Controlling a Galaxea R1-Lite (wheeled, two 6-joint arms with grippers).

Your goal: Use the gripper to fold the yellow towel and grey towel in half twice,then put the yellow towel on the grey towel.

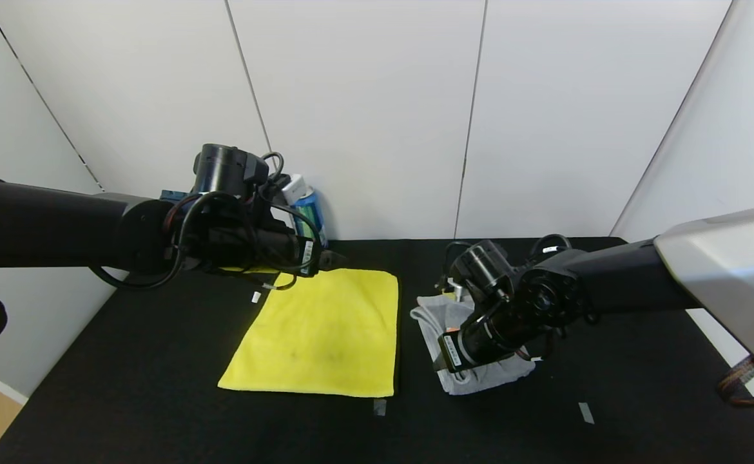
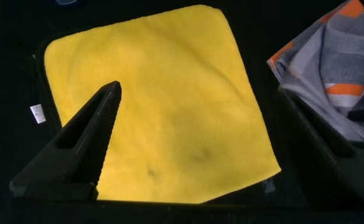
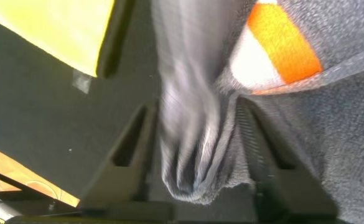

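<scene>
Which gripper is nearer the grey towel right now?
Right. The right gripper straddles a fold of the grey towel; the left gripper hovers over the yellow towel's far edge.

Legible markings: none confirmed in any view.

A white label (image 1: 452, 350) sits on the right arm's wrist housing, right of centre in the head view; it carries dark print, which cannot be read. A similar white label (image 1: 308, 250) is fixed to the left arm's wrist, left of centre (print present, characters not resolvable). A small white care tag (image 2: 37, 112) lies at the edge of the yellow towel (image 2: 163, 106), at the left of the left wrist view, with faint marks only. The blue and white container (image 1: 306, 209) against the back wall, upper left of centre, shows no readable brand or number.
</scene>
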